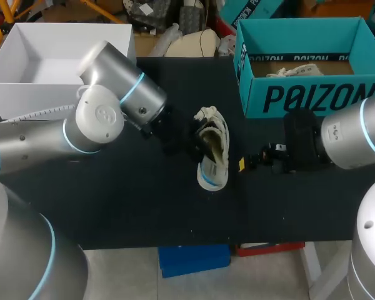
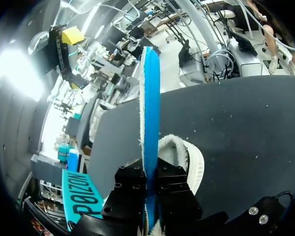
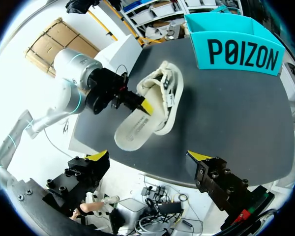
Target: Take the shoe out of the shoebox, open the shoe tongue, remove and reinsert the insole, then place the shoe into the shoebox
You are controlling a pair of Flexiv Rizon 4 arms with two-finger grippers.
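Observation:
A cream shoe (image 1: 217, 134) stands on its sole in the middle of the black table, also seen ahead of my right gripper (image 3: 169, 93). Its insole (image 2: 150, 98), blue on one face and pale on the other, sticks partly out of the shoe (image 2: 191, 164). My left gripper (image 2: 150, 178) is shut on the insole's edge; it shows at the shoe's left side (image 1: 178, 134) and in the right wrist view (image 3: 140, 102). My right gripper (image 3: 149, 156) is open and holds nothing, a short way right of the shoe (image 1: 250, 162).
The teal shoebox (image 1: 300, 97) stands open at the back right with a second pale shoe (image 1: 298, 70) inside. A white open box (image 1: 25, 94) sits at the back left, behind my left arm.

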